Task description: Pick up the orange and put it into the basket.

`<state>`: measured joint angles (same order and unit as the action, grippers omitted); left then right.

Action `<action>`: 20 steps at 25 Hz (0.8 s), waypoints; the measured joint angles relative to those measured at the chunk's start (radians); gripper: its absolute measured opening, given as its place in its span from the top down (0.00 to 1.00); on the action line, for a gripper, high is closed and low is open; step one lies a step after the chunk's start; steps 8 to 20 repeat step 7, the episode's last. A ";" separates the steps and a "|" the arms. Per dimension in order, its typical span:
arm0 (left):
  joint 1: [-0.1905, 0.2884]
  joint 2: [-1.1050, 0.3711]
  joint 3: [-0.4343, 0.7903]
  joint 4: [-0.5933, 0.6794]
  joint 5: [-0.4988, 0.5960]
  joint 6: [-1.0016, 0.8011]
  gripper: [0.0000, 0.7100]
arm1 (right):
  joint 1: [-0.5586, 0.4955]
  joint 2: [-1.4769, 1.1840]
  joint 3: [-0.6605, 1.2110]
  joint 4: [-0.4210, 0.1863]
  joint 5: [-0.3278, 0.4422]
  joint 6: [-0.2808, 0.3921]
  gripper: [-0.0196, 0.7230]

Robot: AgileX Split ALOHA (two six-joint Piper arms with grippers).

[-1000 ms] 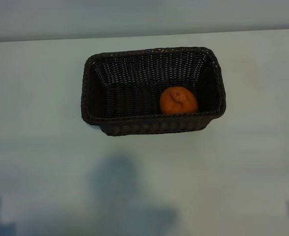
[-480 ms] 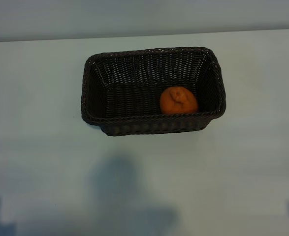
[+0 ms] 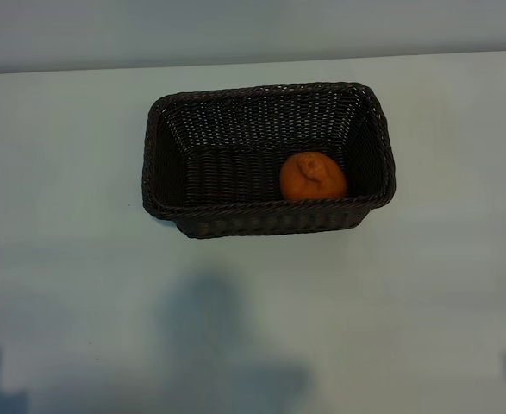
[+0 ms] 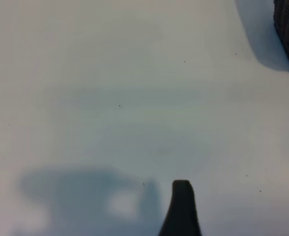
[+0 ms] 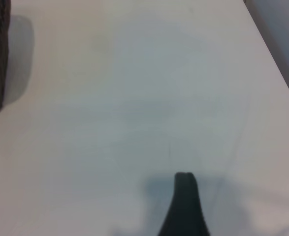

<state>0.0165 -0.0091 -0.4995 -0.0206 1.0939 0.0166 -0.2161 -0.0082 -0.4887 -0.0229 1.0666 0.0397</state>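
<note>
Orange: one, inside single basket. Two tools wide apart, empty: left, right.

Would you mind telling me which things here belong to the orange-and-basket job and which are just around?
Part of the job:
- orange, lying inside the basket near its right end
- basket, standing on the table
- left gripper and right gripper, both open and away from the basket, holding nothing

Just there:
- table, pale and bare around the basket
</note>
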 joint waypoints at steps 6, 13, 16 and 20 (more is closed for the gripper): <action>0.000 0.000 0.000 0.000 0.000 0.000 0.17 | 0.000 0.000 0.000 0.000 0.000 0.000 0.25; 0.000 0.000 0.000 0.000 0.000 0.000 0.17 | 0.000 0.000 0.000 0.000 0.000 0.000 0.26; 0.000 0.000 0.000 0.000 0.000 0.000 0.17 | 0.000 0.000 0.000 0.000 0.000 0.000 0.26; 0.000 0.000 0.000 0.000 0.000 0.000 0.17 | 0.000 0.000 0.000 0.000 0.000 0.000 0.26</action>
